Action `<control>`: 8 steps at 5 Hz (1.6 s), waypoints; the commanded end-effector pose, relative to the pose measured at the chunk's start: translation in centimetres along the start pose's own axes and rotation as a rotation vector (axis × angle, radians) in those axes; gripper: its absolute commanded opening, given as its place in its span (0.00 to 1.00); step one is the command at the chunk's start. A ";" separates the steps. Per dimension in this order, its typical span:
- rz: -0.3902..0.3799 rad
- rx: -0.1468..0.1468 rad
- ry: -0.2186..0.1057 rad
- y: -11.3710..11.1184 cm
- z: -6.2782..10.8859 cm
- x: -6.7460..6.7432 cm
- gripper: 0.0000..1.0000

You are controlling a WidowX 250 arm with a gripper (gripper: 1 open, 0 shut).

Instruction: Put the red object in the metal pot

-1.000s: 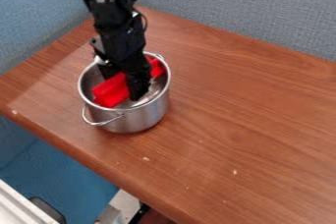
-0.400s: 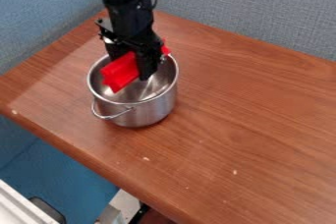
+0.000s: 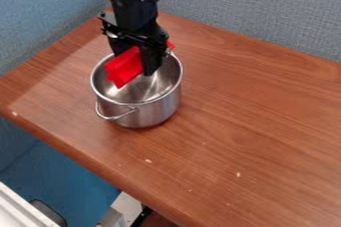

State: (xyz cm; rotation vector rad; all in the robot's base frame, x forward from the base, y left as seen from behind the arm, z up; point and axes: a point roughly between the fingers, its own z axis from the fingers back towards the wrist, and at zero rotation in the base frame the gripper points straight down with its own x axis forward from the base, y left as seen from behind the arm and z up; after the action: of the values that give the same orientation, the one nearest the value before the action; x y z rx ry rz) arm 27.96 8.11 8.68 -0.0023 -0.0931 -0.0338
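Note:
The metal pot [image 3: 138,107] stands on the left part of the wooden table, its wire handle hanging at the front left. My gripper [image 3: 139,64] points straight down over the pot's mouth, near the back rim. It is shut on the red object [image 3: 123,70], a flat red block that sits tilted between the fingers. The block's upper end is about level with the rim and its lower end dips inside the pot. The black fingers hide part of the block.
The brown wooden table [image 3: 240,121] stretches to the right and front of the pot. Its left edge [image 3: 40,82] runs close beside the pot, with a blue wall behind.
The gripper has risen a little with the red object, which now sits higher in the pot's mouth and more tilted. The pot has shifted slightly to the right.

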 end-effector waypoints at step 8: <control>0.112 0.003 -0.012 0.1 1.2 -0.2 0.00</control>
State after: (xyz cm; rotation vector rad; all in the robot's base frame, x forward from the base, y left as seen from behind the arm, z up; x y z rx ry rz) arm 27.20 7.88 8.17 -0.0171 -0.0430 0.0664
